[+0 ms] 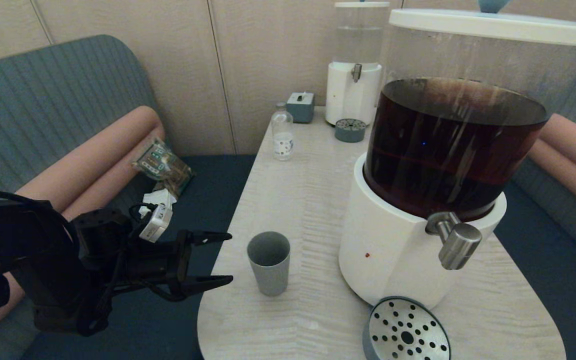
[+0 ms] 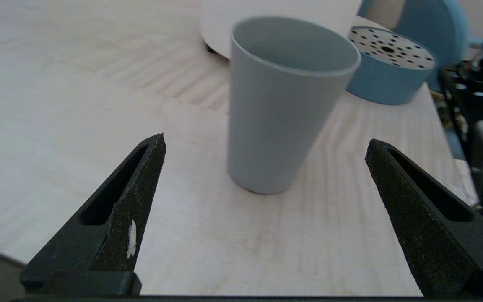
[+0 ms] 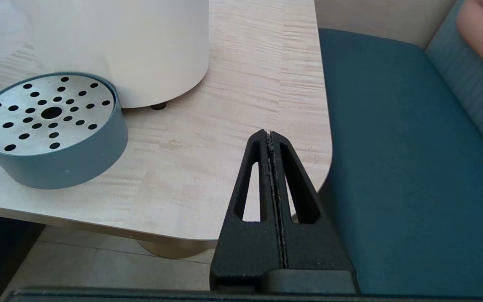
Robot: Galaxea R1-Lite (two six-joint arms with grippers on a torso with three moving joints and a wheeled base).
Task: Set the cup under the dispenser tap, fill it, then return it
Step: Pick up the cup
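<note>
- The head view was dim and warm, with soft, even light.
- The cup (image 1: pixel 268 263) cast only a faint shadow on the worktop (image 1: pixel 308 200).
- Pale streaks of glare ran down the large dispenser (image 1: pixel 448 150) — its clear wall bulged near the frame's edge.
- Both wrist views were brighter; the left claw (image 2: pixel 265 140) showed sharp, the far background soft.

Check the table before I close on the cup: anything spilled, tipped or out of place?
Nothing spilled or tipped. The cup stands upright and empty ahead of the open left gripper. One oddity: a small red spot on the dispenser's white base.
</note>
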